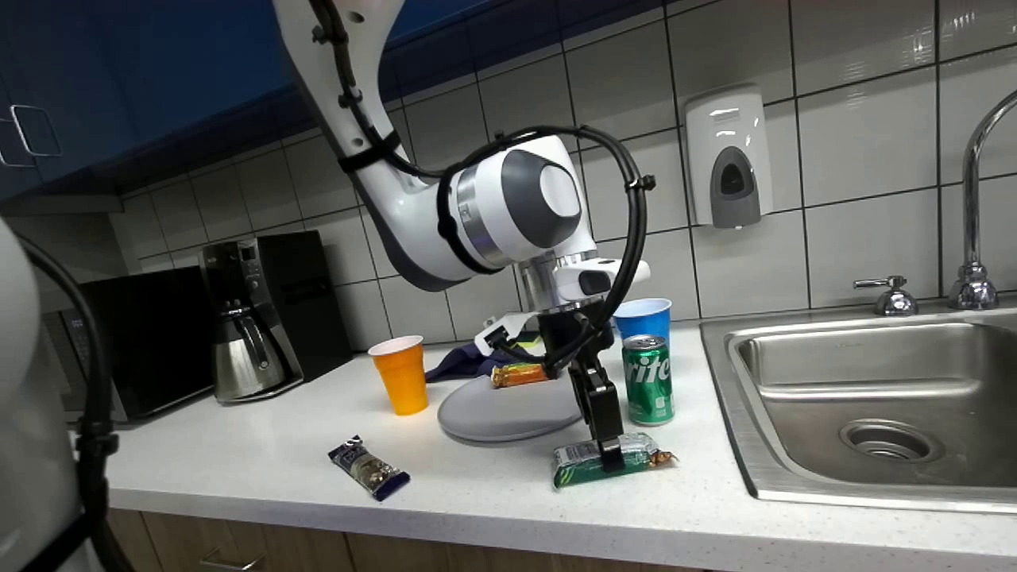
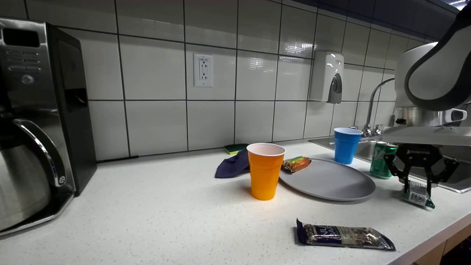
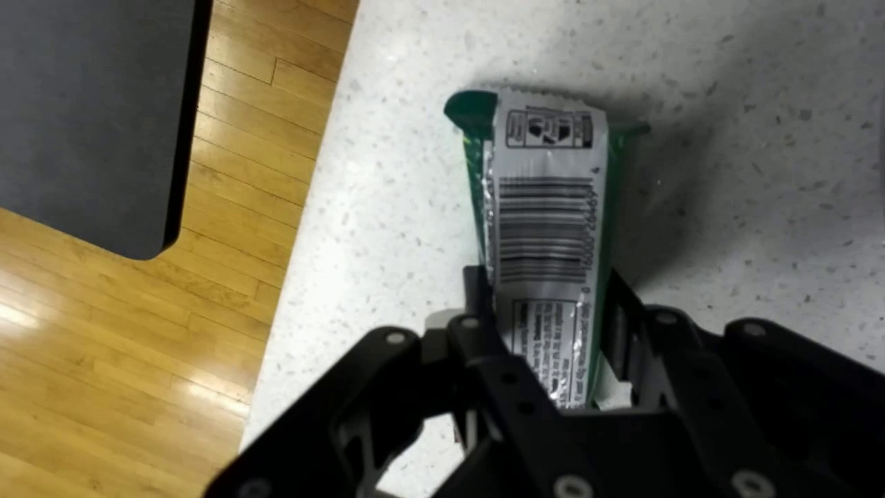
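Observation:
My gripper points down near the counter's front edge. It is shut on a green and silver wrapped bar, with one finger against each long side. In the wrist view the bar lies lengthwise between the fingers, its barcode side facing the camera. The bar's near end is hidden by the gripper. In an exterior view the bar rests on the counter between the fingers. A green soda can stands upright just behind the gripper. A grey plate lies beside it.
An orange bar lies on the plate's edge. A dark nut bar lies near the front edge. An orange cup, a blue cup and a dark cloth stand behind. A sink and coffee maker flank the counter.

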